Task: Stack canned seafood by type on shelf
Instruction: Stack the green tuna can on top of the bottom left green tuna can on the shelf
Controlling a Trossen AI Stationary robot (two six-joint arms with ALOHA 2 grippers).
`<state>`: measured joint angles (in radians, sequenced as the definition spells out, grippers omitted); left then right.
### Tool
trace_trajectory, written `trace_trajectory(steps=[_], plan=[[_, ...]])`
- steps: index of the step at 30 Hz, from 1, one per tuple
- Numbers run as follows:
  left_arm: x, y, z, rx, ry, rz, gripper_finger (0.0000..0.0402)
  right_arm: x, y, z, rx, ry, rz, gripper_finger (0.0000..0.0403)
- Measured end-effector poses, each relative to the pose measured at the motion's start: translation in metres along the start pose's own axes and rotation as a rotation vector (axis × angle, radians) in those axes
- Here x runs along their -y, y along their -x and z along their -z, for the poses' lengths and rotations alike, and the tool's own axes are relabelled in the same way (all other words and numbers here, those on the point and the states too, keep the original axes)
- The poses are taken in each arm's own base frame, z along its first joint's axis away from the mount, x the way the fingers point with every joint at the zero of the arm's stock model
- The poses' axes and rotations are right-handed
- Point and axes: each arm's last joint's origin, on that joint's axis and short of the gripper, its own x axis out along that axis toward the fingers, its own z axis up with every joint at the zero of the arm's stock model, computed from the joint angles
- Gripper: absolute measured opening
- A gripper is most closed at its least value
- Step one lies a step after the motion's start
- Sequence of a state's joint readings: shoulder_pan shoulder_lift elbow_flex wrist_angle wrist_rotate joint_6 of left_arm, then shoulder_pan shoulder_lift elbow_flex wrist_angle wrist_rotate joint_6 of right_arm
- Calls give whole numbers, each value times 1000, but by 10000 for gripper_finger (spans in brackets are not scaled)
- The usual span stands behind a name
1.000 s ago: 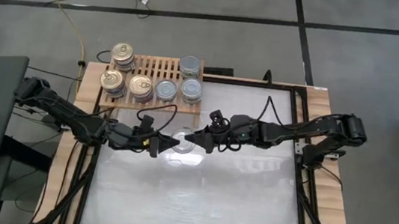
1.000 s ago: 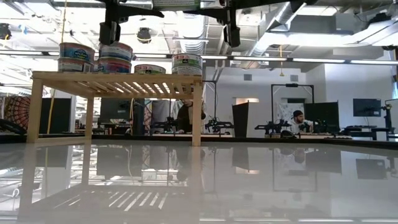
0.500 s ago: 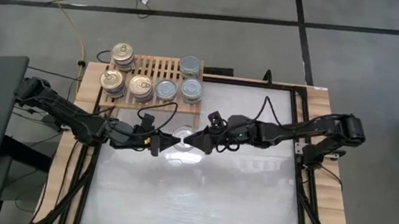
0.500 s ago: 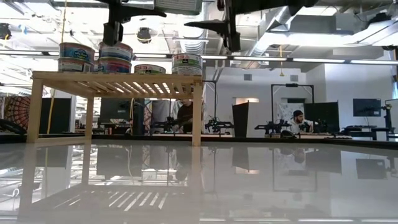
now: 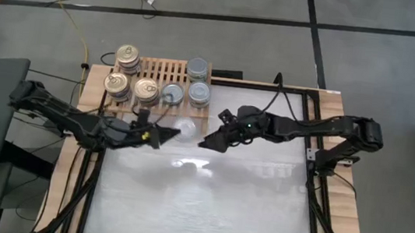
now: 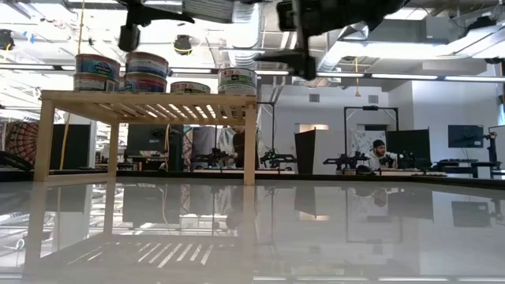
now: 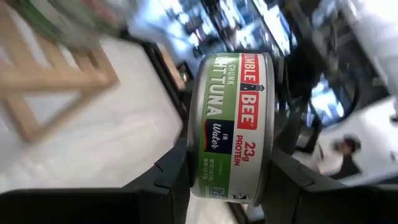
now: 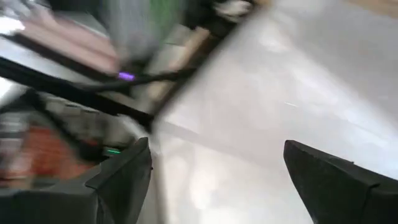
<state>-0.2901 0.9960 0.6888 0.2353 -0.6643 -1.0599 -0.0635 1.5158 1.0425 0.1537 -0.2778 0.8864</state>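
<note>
Robotics lab, exposed ceiling ducts (image 6: 371, 31), monitors (image 6: 465, 136), person at workstation (image 6: 379, 151)

Right wrist view smeared: shelf (image 8: 186, 43) barely readable. Held can (image 5: 183, 126) blurred beside shelf in high view. Low view crops both arms above shelf.

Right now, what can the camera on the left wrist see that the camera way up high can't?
Only the left wrist view shows the label on the held tin: green and white, reading chunk tuna in water, with the left gripper's fingers clamped on both sides.

Only the high view shows the whole wooden shelf with its can stacks, and the right gripper open nearby.

Both show the left gripper holding that tin.
</note>
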Motion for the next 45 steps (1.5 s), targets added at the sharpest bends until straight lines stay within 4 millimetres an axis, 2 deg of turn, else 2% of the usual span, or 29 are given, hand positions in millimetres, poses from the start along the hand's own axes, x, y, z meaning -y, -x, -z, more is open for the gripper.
trace_trajectory(steps=[7,10,14,20,27,31,45], plan=[[2,31,-33,205,88,-65,134,-4,43,17,8,146,423,383],[-2,35,-37,290,150,-116,134,-6,58,25,41,187,582,383],[-8,30,-32,385,245,-180,134,-9,68,33,69,236,699,383],[-18,11,-24,547,381,-228,134,-10,67,37,49,326,727,383],[-24,-19,-13,610,434,-219,142,-9,68,38,15,367,745,384],[-32,-30,-9,645,464,-231,140,-6,70,41,-22,377,773,384],[-45,-41,-18,803,602,-218,156,-3,73,44,-87,420,810,384]])
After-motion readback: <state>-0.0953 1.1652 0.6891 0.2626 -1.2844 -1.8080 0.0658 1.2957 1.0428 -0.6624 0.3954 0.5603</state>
